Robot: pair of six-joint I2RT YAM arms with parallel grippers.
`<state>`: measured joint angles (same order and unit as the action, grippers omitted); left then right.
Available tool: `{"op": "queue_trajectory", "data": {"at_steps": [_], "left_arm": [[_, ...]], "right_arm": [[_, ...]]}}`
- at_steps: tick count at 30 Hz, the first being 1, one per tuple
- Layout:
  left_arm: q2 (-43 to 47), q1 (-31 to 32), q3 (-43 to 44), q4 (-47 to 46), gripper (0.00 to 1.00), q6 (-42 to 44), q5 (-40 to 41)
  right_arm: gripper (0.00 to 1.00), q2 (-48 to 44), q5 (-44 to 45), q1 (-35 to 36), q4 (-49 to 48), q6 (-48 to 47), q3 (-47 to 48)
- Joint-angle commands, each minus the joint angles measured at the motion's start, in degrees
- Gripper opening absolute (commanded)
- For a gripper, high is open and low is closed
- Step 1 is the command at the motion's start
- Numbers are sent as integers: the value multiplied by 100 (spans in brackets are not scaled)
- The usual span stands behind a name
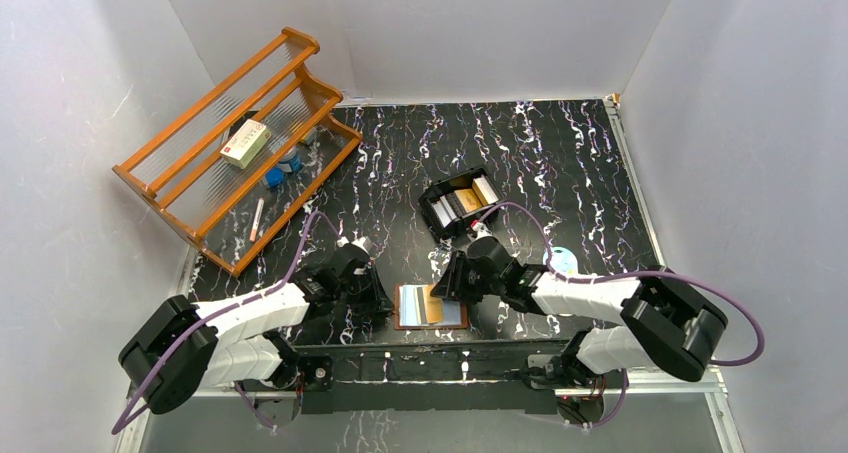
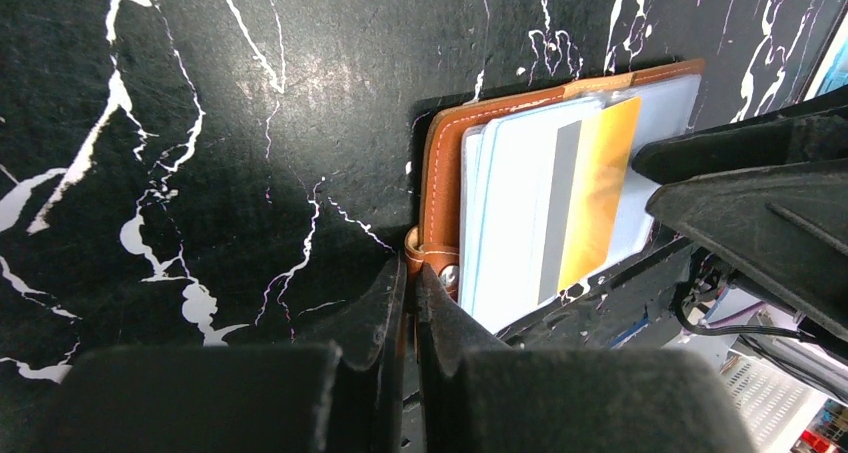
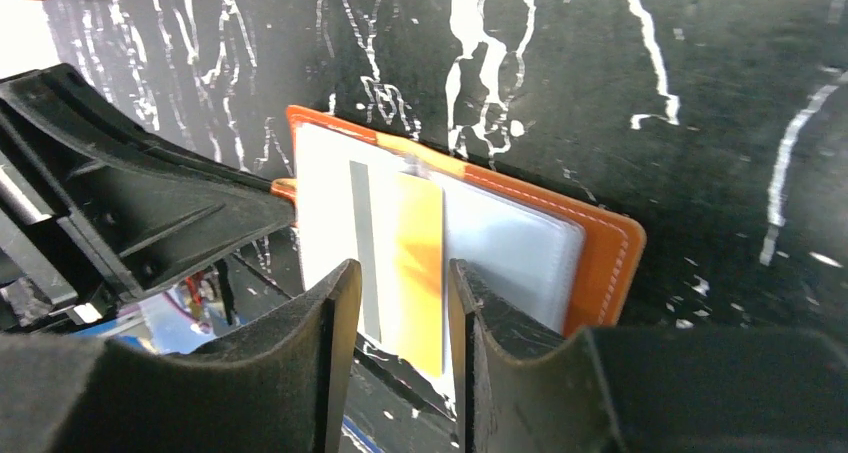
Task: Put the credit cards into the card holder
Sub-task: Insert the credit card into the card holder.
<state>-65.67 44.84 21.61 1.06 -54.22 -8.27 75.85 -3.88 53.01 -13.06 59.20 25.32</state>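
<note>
The left gripper (image 2: pixel 412 298) sits at the bottom centre of the left wrist view, its jaws drawn almost together on the leather snap tab (image 2: pixel 417 245) of the card holder (image 2: pixel 437 163). That pinch reads as an anchor: it pins the opened holder flat so that it cannot slide while a card is worked into it.

In the right wrist view the right gripper (image 3: pixel 403 283) comes in from the lower edge. Its jaws stand apart on either side of the orange-gold card (image 3: pixel 420 233). Whether they press the card's edges or only bracket it cannot be told. The card lies on the pale clear sleeves (image 3: pixel 510 243), and its lower end stops short of the holder's near edge. How far it is seated cannot be told, but straddling it would let the fingers steer it straight along the sleeve.

Seen from above, the holder lies open on the black marbled table (image 1: pixel 560 163), low in the centre of the frame between the two grippers. The black tray (image 1: pixel 458 205) stands just above it, with what look like more cards inside, so the task appears unfinished.
</note>
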Motion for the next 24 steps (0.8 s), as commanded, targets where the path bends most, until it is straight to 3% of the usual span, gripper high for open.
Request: {"op": "queue_trajectory", "data": {"at_steps": [1, 5, 24], "left_arm": [[56, 9, -78, 1, 0, -8, -75], [45, 7, -74, -9, 0, -10, -90], [68, 7, -52, -27, 0, 8, -112]], "right_arm": [[47, -250, 387, 15, 1056, -258, 309], [51, -34, 199, 65, 903, -256, 405], [50, 895, -193, 504, 306, -69, 987]]}}
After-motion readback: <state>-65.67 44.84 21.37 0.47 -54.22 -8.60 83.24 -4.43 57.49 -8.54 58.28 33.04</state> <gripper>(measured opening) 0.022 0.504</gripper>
